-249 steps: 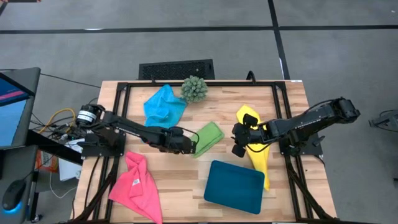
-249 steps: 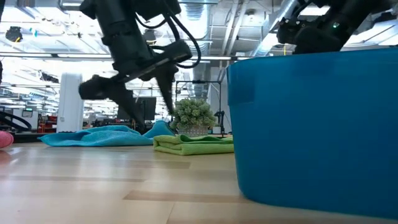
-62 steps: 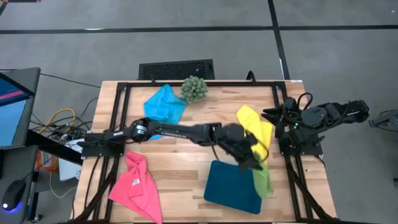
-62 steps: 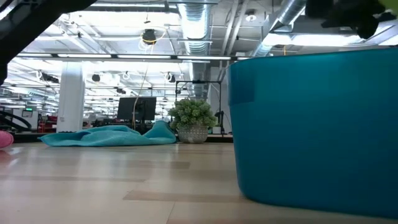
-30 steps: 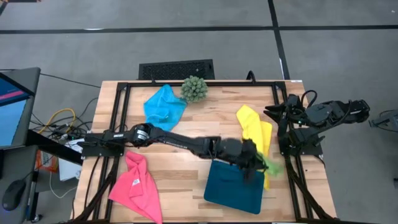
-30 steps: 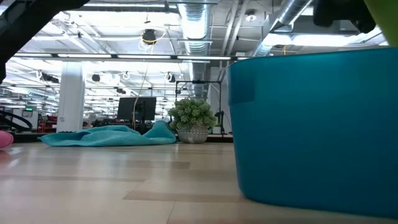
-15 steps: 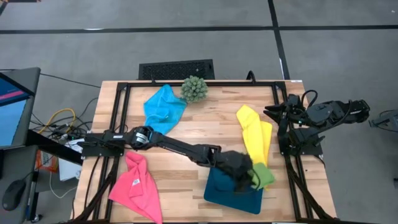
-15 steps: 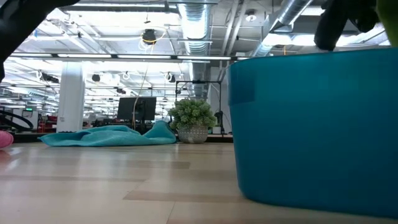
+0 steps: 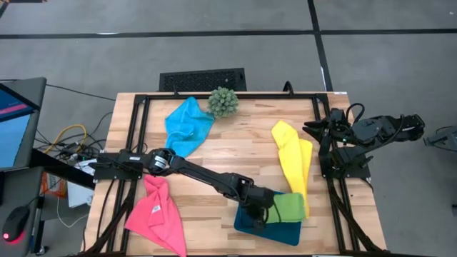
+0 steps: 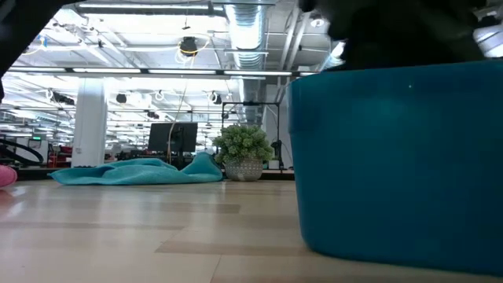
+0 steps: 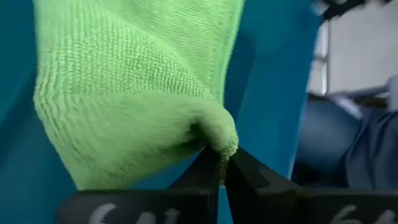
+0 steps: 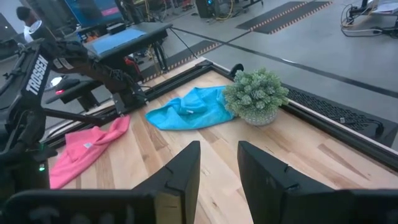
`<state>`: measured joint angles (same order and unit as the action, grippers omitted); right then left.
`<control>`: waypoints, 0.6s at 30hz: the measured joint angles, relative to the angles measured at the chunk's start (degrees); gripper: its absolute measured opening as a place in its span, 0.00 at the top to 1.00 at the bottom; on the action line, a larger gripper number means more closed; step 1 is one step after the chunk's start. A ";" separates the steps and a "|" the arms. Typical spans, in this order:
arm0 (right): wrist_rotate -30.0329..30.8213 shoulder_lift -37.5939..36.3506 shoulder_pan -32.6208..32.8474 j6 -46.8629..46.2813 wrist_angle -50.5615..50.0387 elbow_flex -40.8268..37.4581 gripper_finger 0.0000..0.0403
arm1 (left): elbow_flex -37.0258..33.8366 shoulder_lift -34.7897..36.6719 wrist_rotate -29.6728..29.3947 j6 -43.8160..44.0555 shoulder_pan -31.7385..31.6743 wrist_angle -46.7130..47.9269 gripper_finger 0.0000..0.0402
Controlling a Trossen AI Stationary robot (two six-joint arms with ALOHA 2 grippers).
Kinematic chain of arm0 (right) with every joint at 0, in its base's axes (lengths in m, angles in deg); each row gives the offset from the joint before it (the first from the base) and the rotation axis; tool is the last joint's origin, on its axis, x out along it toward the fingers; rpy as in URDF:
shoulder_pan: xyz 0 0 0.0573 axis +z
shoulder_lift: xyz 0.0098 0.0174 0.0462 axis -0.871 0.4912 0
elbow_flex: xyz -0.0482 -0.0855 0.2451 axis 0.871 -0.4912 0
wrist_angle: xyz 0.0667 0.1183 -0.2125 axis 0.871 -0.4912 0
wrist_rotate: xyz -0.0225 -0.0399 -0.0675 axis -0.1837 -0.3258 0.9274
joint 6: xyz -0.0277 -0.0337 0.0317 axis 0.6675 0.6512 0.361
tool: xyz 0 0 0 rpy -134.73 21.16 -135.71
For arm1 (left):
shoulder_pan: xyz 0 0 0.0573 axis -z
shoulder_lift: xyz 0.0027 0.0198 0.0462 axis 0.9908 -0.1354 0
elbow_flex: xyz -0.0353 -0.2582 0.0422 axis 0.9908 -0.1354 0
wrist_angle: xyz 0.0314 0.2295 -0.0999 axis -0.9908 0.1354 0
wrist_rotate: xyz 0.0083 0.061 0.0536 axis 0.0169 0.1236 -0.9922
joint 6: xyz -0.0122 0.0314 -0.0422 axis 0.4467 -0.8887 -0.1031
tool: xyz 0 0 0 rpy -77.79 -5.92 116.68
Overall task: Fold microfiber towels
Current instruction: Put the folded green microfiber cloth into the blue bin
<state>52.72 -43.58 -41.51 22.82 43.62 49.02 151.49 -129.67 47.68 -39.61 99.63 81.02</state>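
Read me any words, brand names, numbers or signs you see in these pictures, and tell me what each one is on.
"TROSSEN": white letters on the left arm, seen far off in the right wrist view.
White letters on the left hand, at the wrist picture's bottom edge: cut off and blurred, unreadable.
The screens beside the table show colour only, no legible text.
Nothing readable on the green towel, the tray or the plant.

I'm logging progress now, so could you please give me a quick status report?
Left gripper shut on green towel, over teal tray. Right gripper open, parked at table's right edge. Nothing in the way.
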 joint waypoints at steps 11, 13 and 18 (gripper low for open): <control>-0.09 0.00 0.00 0.02 0.00 0.00 0.67 | 0.00 0.00 -1.44 -2.97 -0.43 11.07 1.00; -0.09 0.00 0.00 0.04 -0.02 0.00 0.67 | 0.00 0.00 -1.87 -2.82 -0.71 11.27 1.00; -0.11 0.00 0.00 0.06 -0.05 0.00 0.67 | 0.00 0.00 -1.88 -1.23 -1.20 11.39 0.91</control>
<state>52.61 -43.58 -41.51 22.88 43.57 49.02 151.49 -129.67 45.81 -40.84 98.43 92.40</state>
